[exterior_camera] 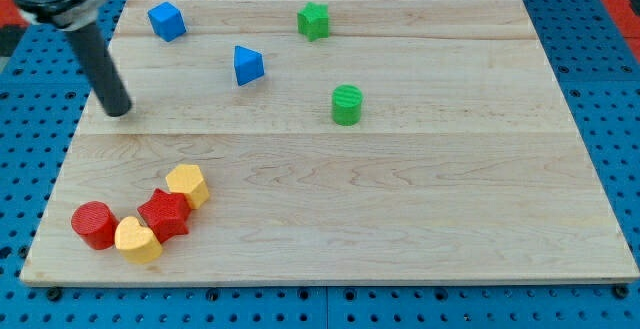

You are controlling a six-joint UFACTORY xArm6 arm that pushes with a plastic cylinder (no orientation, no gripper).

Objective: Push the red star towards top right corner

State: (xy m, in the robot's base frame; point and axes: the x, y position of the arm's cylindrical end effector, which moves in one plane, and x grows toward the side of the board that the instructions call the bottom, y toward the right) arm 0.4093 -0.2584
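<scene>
The red star (pixel 165 214) lies near the view's bottom left of the wooden board (pixel 420 199). It touches a yellow hexagon-like block (pixel 188 184) at its upper right and a yellow heart-like block (pixel 137 240) at its lower left. A red cylinder (pixel 94 224) sits just left of the yellow heart. My tip (pixel 119 110) rests on the board at the view's left, well above the red star and apart from every block.
A blue cube (pixel 166 21) sits at the top left. A blue triangular block (pixel 247 65) lies right of it. A green star (pixel 313 20) is at the top centre and a green cylinder (pixel 347 105) is below it.
</scene>
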